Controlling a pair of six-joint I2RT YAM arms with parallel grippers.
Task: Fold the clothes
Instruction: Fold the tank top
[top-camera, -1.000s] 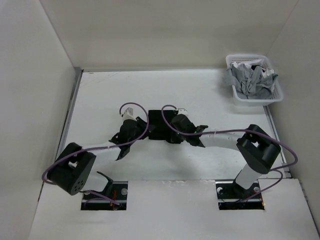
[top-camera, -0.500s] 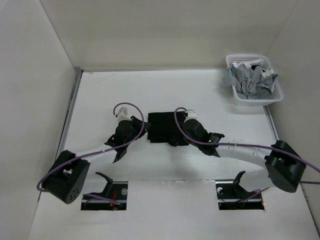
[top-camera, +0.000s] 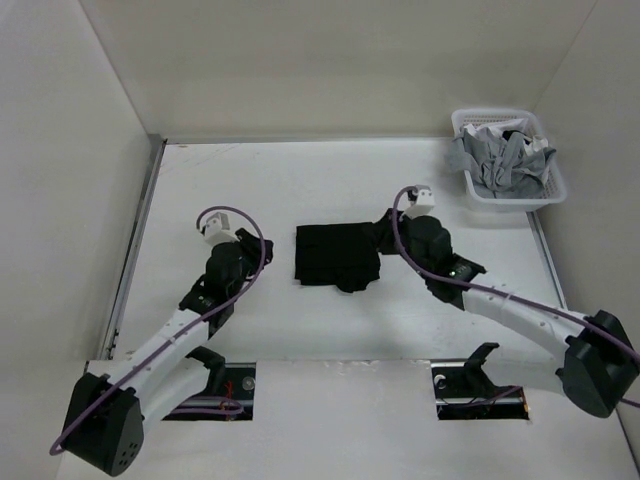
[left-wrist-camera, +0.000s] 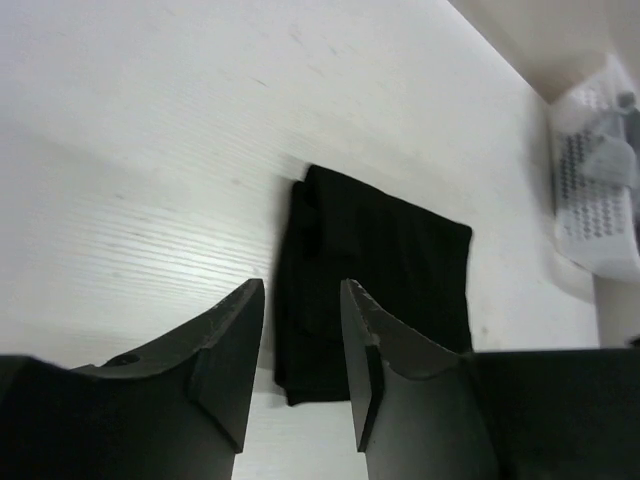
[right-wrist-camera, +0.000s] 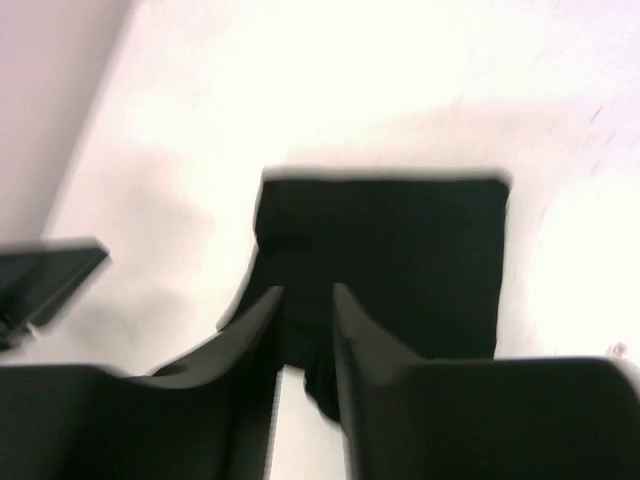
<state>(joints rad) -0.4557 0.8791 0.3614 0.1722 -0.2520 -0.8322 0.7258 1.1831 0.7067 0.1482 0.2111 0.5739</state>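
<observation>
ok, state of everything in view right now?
T-shirt: folded into a rough rectangle, lying flat, not held.
Left fingers: open, empty, left of the T-shirt.
Right fingers: open, empty, right of the T-shirt.
Basket: upright, far right corner, heaped with grey clothes.

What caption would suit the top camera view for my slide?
Folded black T-shirt on the table between the left arm and right arm, basket of grey clothes at the far right corner.
</observation>
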